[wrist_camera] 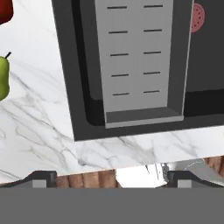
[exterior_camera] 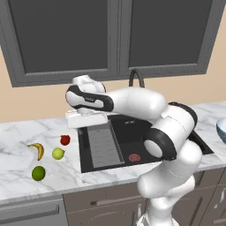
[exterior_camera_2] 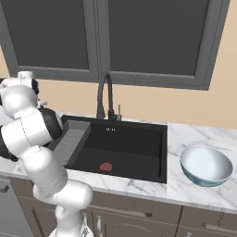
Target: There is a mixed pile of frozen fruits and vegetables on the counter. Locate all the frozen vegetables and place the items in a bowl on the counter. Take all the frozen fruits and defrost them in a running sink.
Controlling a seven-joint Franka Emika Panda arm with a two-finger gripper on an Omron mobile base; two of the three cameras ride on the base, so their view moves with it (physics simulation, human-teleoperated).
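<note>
- Far left of the tabletop (exterior_camera: 17,132), left base view: banana (exterior_camera: 37,150), long axis running roughly front to back, curved; dark green ball (exterior_camera: 39,173) nearest the front edge.
- Just right of those: yellow-green stemmed ball (exterior_camera: 58,153), with the red round piece (exterior_camera: 65,140) behind it. All four lie apart, none held.
- Gripper (exterior_camera: 86,118) hovers above the sink's left edge, over the grey ribbed tray (exterior_camera: 103,144); jaws spread wide, empty.
- The pile lies to the gripper's left and lower; the red piece looks nearest, a sideways reach and descent.
- Sink (exterior_camera_2: 121,148) holds no fruit; drain (exterior_camera_2: 106,166) bare.
- Far right: bowl (exterior_camera_2: 206,165), empty, well apart from the pile.
</note>
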